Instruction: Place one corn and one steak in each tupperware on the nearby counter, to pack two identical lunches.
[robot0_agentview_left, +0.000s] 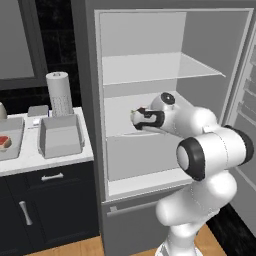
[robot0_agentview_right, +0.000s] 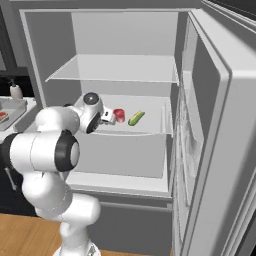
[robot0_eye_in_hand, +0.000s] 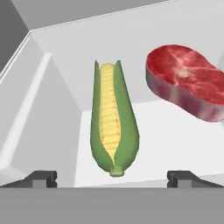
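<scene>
**Jaws lined up on the corn, nothing held yet**

On the middle fridge shelf (robot0_agentview_right: 150, 127), you have the gripper (robot0_eye_in_hand: 112, 177) reaching in from the open front, and its jaws are spread to their widest with nothing between them. In the hand view the corn (robot0_eye_in_hand: 113, 131) lies straight ahead, centred in the gap between the two tips, with its stem end nearest you and its pointed end running away toward the back wall. That is the relation to weigh: its long axis runs along your line of approach, and the jaws close across that line. So if you push forward, I judge the fingertips (robot0_eye_in_hand: 41, 178) would pass either side of the husk and pinch the cob across its width, which should hold well.

The steak (robot0_eye_in_hand: 186, 78) sits to the right of the corn in that view and further in, apart from it. A straight advance looks clear of it, but any drift to that side risks nudging it.

From the right base view, the corn (robot0_agentview_right: 136, 118) and the steak (robot0_agentview_right: 119, 115) rest side by side just beyond the hand.

The tupperware (robot0_agentview_left: 60, 135) waits well to your left on the table (robot0_agentview_left: 45, 160), and it looks empty. A second tub at the picture's edge shows a steak (robot0_agentview_left: 4, 141) inside.
</scene>
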